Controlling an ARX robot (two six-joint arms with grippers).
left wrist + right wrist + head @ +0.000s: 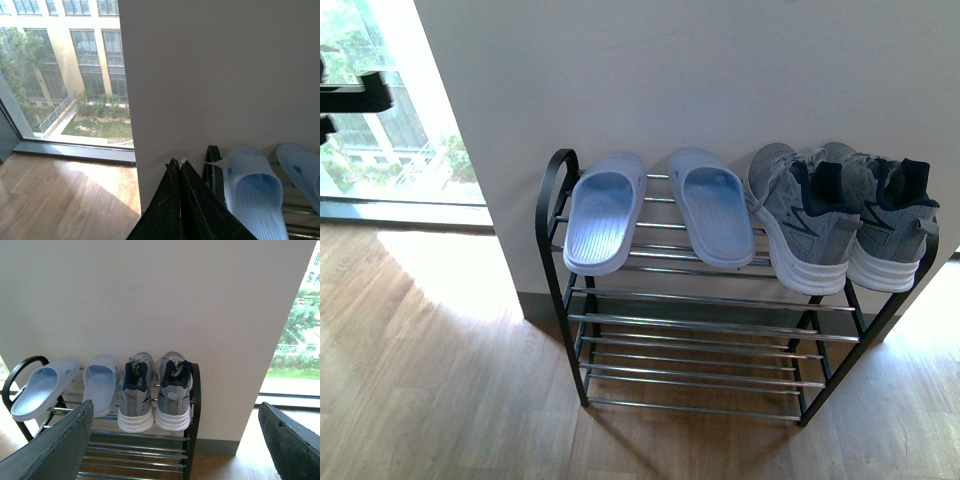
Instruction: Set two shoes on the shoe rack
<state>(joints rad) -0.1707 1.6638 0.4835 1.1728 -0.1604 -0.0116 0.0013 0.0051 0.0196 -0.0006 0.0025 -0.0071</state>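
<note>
In the front view, the shoe rack (570, 300) is seen standing against a white wall (700, 70) on a wooden floor (430, 380). On its top tier, two grey sneakers (840, 215) are set side by side at the right end, heels toward the camera and white soles showing. To their left on the same tier, two light blue slippers (655, 210) are laid. The lower tiers are seen as bare chrome rods. A window (370, 110) is visible at the far left. Neither gripper can be made out with certainty in this view.

In the left wrist view, the left gripper (177, 162) is shown with its two dark fingers (200, 210) pressed together, nothing between them. Beyond the tips, the rack's black end arch and two slippers are seen, with the window off to the side.

In the right wrist view, the right gripper (180, 440) is shown with its fingers (60, 450) spread wide apart and holding nothing. Between them, the rack is framed, the sneakers resting at its right end, touching each other, the slippers just beside them.
</note>
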